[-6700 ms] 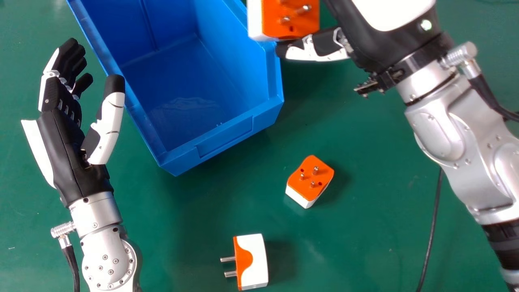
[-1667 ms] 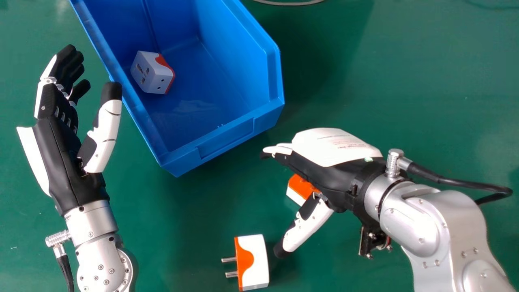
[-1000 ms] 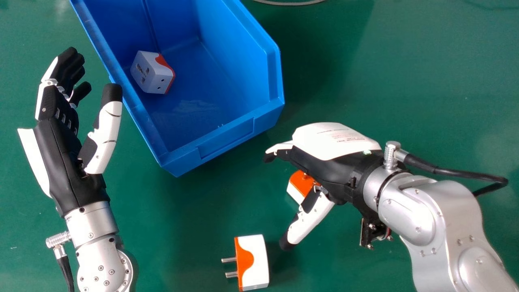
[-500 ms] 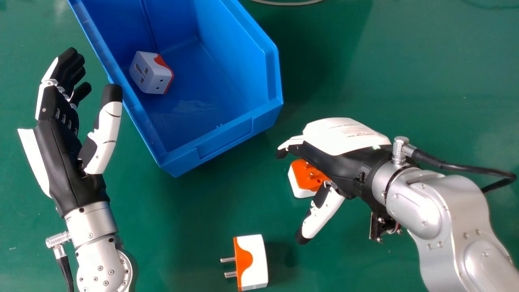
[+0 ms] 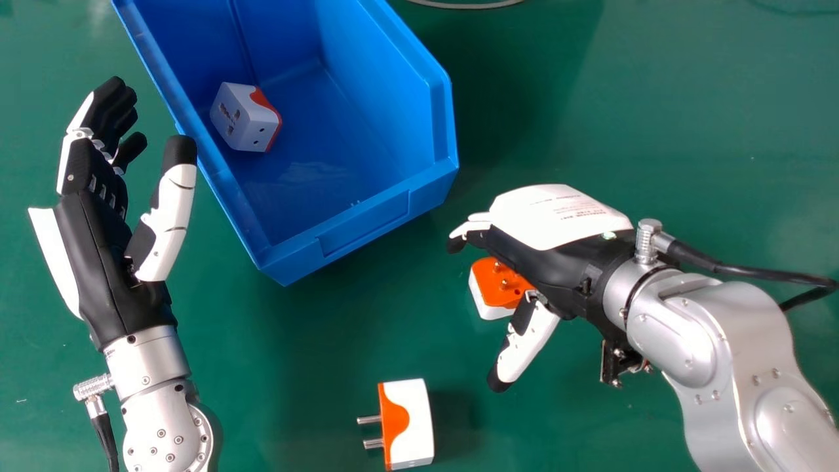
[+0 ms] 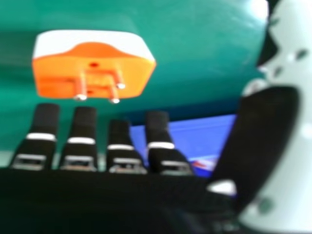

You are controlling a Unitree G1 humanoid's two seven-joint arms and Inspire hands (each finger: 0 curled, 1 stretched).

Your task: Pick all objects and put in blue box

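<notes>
In the head view my right hand is over the right side of an orange and white adapter, partly covering it, with thumb spread and fingers relaxed. The right hand view shows that adapter pins toward the camera, just beyond the fingertips of my right hand, with nothing gripped. A second adapter lies on its side at the bottom of the head view. Another adapter rests inside the blue box against its left wall. My left hand is open beside the box's left side.
A green table lies under everything. The box's left rim runs close to my left thumb. A grey cable lies at the far edge, and a black cable loops from my right wrist.
One adapter, earlier above the box's right rim by my right hand, is now in the box. My right hand has come down to the adapter on the table, lately shifting slightly right. The left hand barely moved.
</notes>
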